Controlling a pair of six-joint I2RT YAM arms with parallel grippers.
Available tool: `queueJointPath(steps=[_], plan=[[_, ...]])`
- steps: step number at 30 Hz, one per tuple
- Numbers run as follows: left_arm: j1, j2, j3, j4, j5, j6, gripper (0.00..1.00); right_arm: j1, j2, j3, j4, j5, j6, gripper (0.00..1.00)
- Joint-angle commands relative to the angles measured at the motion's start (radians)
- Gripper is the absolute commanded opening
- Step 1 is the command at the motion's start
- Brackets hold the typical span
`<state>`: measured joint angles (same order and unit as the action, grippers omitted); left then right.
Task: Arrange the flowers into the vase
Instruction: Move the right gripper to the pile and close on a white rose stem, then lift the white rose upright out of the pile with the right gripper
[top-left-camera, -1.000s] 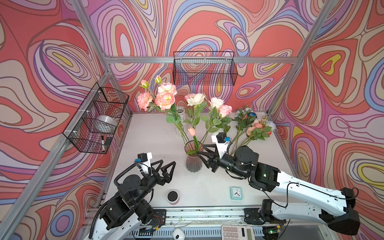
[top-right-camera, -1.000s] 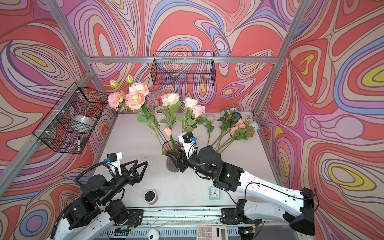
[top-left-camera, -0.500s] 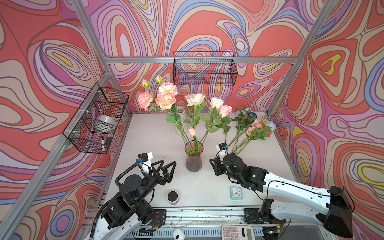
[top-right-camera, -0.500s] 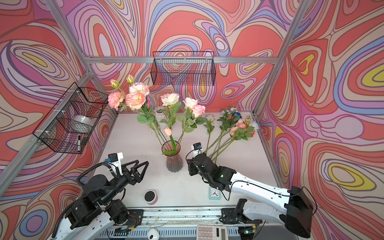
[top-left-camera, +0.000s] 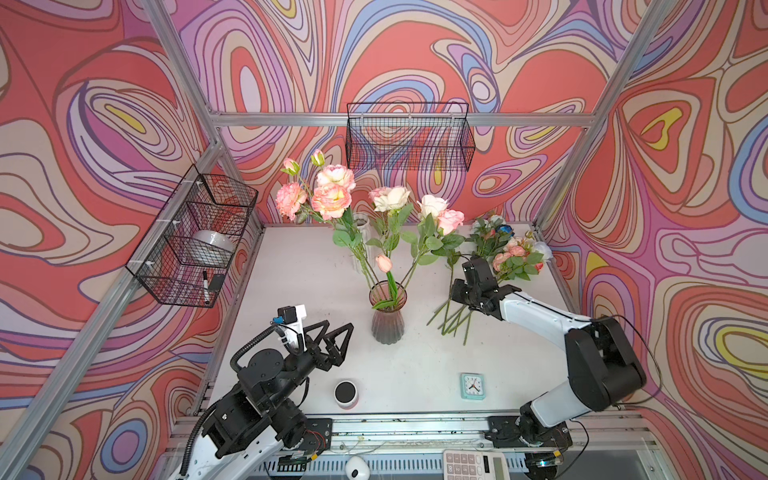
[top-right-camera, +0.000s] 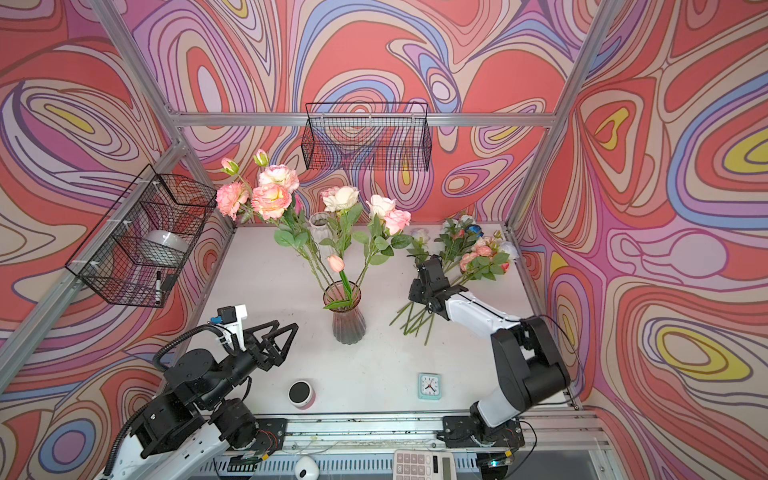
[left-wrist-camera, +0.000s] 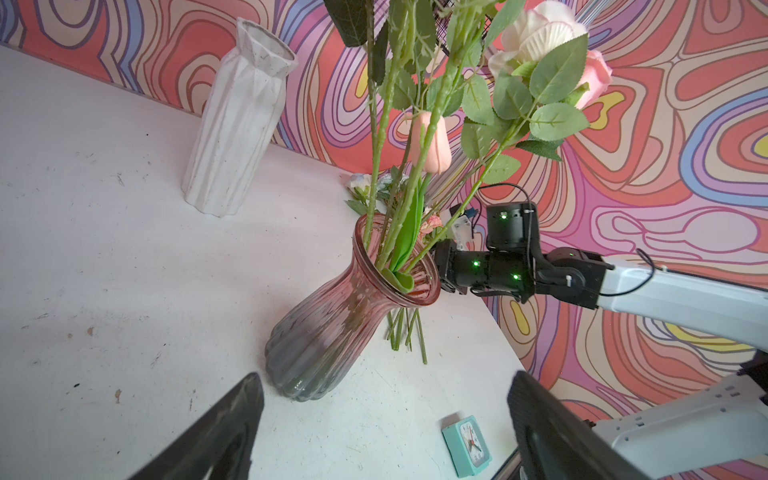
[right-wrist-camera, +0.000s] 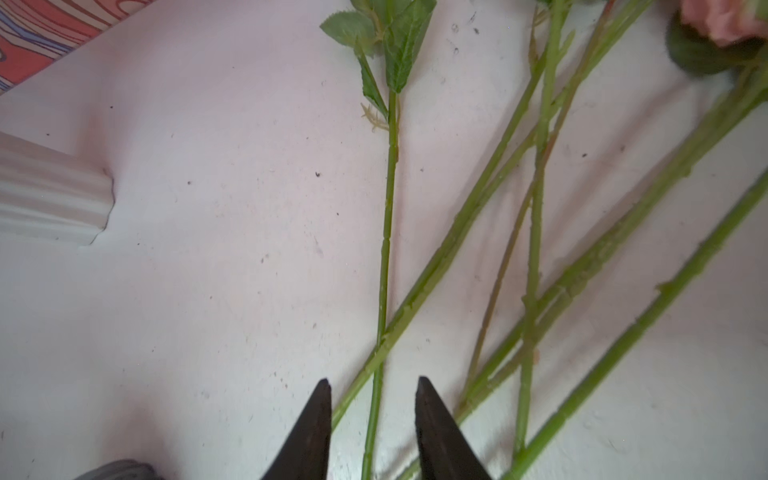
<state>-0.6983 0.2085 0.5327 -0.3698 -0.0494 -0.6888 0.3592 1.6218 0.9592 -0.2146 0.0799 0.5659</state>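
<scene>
A pink glass vase (top-left-camera: 387, 318) (top-right-camera: 348, 320) (left-wrist-camera: 332, 324) stands mid-table and holds several flowers (top-left-camera: 332, 199) with pink, peach and cream heads. More flowers (top-left-camera: 505, 255) (top-right-camera: 473, 257) lie flat at the back right, their green stems (right-wrist-camera: 384, 249) fanned toward the vase. My right gripper (top-left-camera: 456, 301) (right-wrist-camera: 374, 384) hangs low over those stems, open by a narrow gap, with two stems running between the fingertips, one of them right up against the left finger. My left gripper (top-left-camera: 337, 332) (left-wrist-camera: 384, 380) stands wide open, empty, at the front left of the vase.
A white ribbed vase (top-left-camera: 360, 232) (left-wrist-camera: 241, 124) stands behind the glass one. A teal clock (top-left-camera: 472, 386) and a small pink-and-white can (top-left-camera: 346, 392) sit near the front edge. Wire baskets (top-left-camera: 409, 137) hang on the back and left walls.
My right gripper has moved from the vase's mouth to the right and down over the loose stems, and its jaws have narrowed. The left arm has not moved.
</scene>
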Motion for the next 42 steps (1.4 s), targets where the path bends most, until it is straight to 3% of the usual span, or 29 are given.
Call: queueJointPath(steps=[1,11,17,20,23,34,42], plan=[[0.006,-0.018,-0.008,0.007,0.006,-0.015,0.94,-0.027,0.113,0.088,0.014,-0.01,-0.007,0.34],[0.005,-0.045,-0.003,-0.02,-0.012,-0.009,0.94,-0.045,0.404,0.381,-0.149,0.078,-0.003,0.28],[0.006,-0.048,-0.002,-0.023,-0.023,0.0,0.94,-0.045,0.494,0.466,-0.251,0.109,0.006,0.2],[0.006,-0.043,-0.002,-0.02,-0.021,0.0,0.94,-0.045,0.509,0.465,-0.231,0.078,0.003,0.1],[0.005,-0.04,0.001,-0.024,-0.023,0.003,0.94,-0.045,0.48,0.414,-0.135,0.023,0.002,0.0],[0.005,-0.031,0.004,-0.023,-0.023,-0.002,0.94,-0.044,0.279,0.214,0.26,-0.13,-0.038,0.0],[0.005,-0.026,0.01,-0.017,-0.024,0.001,0.94,-0.031,-0.011,0.006,0.474,0.027,-0.135,0.0]])
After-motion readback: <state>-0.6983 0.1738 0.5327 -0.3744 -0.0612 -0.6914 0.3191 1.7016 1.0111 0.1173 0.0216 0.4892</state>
